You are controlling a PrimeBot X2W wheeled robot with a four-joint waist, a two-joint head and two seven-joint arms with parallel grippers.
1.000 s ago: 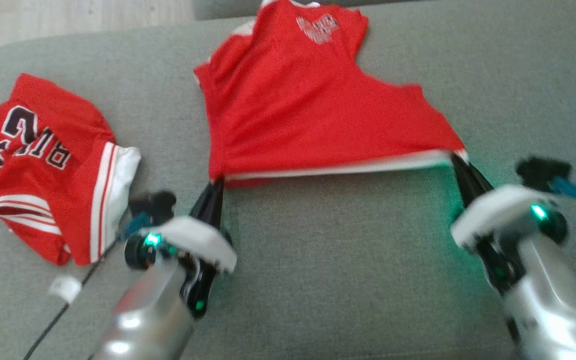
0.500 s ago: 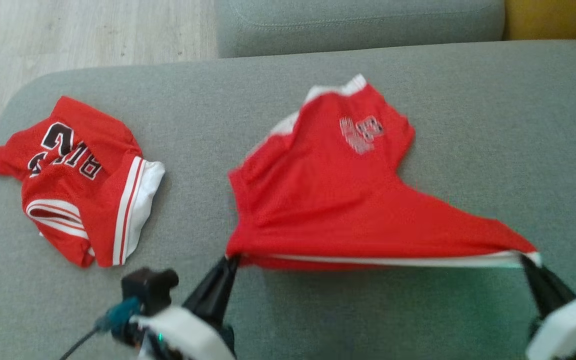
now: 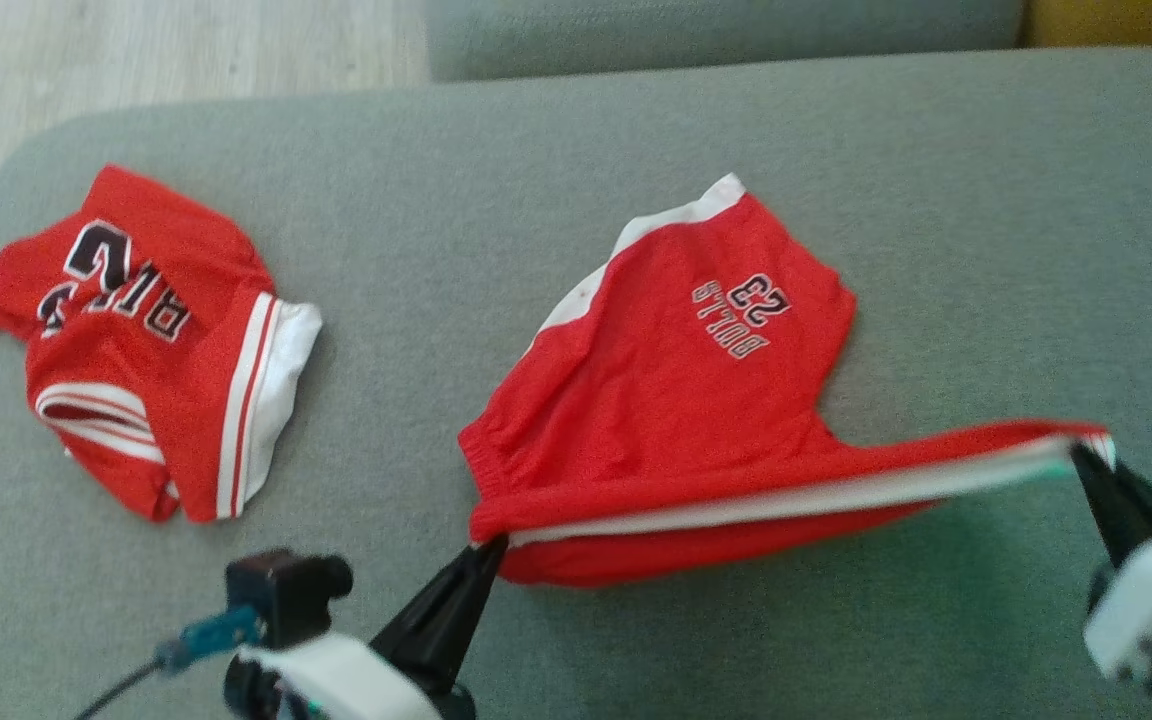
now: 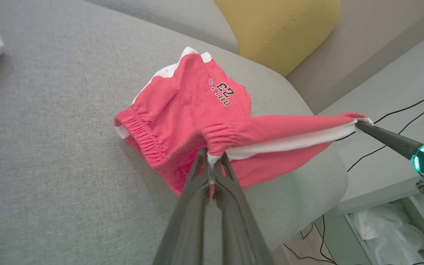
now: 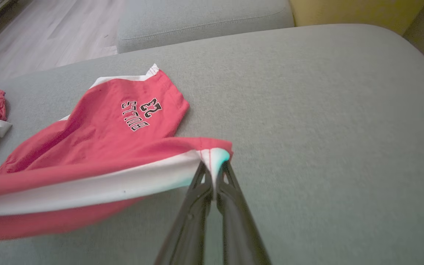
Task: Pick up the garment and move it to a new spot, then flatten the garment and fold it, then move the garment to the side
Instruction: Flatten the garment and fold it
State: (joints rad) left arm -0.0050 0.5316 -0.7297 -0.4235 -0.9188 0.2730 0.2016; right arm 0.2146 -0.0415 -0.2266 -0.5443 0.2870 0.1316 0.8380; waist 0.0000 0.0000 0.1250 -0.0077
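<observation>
Red shorts [image 3: 676,400] lie near the middle of the grey sofa cushion [image 3: 536,160] in the head view. One leg is flat on the fabric with "BULLS 23" printed upside down, and the white side stripe is stretched in a taut line along the near side. The left gripper [image 3: 489,550] is pinched onto the waistband at the stripe's left end. The right gripper [image 3: 1088,455] is clamped on the leg hem at its right end, which seems raised a little off the cushion, though blur makes that hard to judge. A red jersey [image 3: 151,340] lies crumpled well to the left, apart from the shorts.

From the left wrist, the two dark fingers meet on the gathered elastic with cloth caught between their tips. The side stripe runs off to the right, to the other gripper's closed tips. A yellow cushion [image 4: 278,29] sits behind the grey one.

From the right wrist, the fingers are closed on the white-edged corner of the leg hem, tinted green by the gripper's light. The shorts trail away to the left onto the cushion, with the jersey's edge at the far left.
</observation>
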